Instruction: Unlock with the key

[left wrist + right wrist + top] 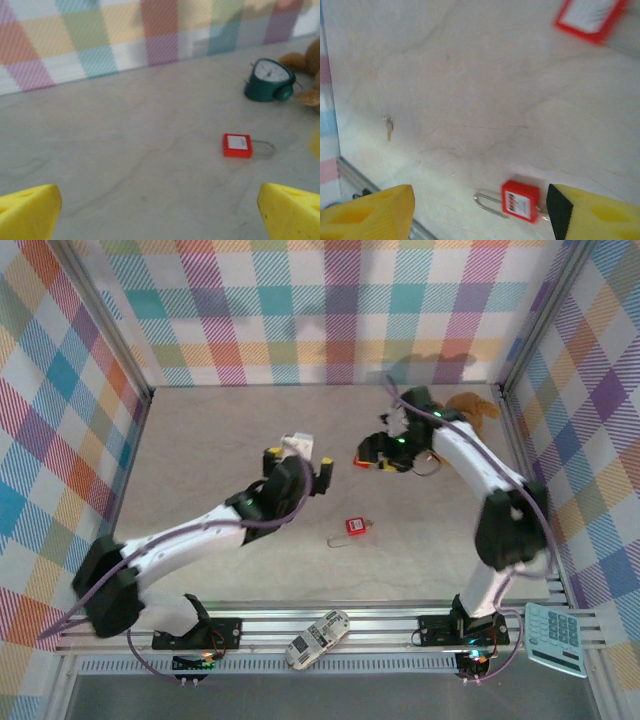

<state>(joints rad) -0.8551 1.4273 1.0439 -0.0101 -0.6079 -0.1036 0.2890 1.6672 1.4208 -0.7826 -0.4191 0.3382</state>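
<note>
Padlock (354, 527), red with a wire shackle, lies flat lower centre; left gripper (160, 212) and right gripper (480, 207) gape empty

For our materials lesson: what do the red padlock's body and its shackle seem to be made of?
Padlock body: probably plastic or painted metal. It is an even, matte red with no metallic glint. Shackle: likely bare steel, a thin grey wire loop with a pale sheen, though too small to be sure.
</note>
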